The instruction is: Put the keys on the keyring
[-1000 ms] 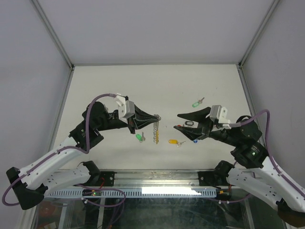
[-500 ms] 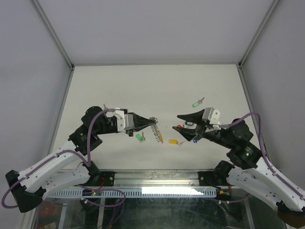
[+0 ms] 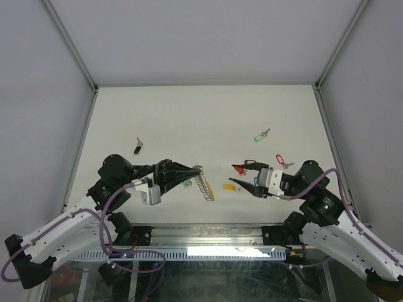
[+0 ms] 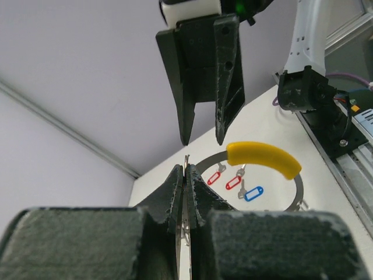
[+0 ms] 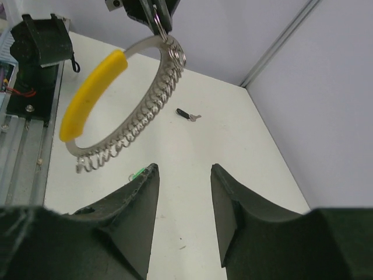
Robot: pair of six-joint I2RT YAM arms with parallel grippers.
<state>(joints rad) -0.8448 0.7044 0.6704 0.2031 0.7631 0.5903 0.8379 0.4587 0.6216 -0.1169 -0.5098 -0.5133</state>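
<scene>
Table: it is carrying both my arms at its near edge, with loose keys lying scattered over its pale top.
Left arm: I am reaching it in from the left side toward the middle of the table.
Right arm: I am reaching it in from the right side, facing the left one.
Left gripper: I am clamping it tight on the keyring's thin metal band, fingers pressed together with only the band between them.
Right gripper: I am holding it with the fingers parted and nothing between them, pointing at the ring from close by and not touching it.
Keyring: it is hanging from my left gripper, between the two grippers, with its coiled side and yellow segment below the grip.
Yellow-tagged key: it is lying on the table just beside my right gripper's tips.
Nearer green-tagged key: it is lying just beside the ring, on my left gripper's side.
Red-tagged key: it is lying beside my right wrist.
Farther green-tagged key: it is lying beyond my right gripper, well apart from the ring.
Black-tagged key: it is lying beyond my left arm, well apart from the others.
Blue-tagged key: it is showing through the ring in my left wrist view.
</scene>
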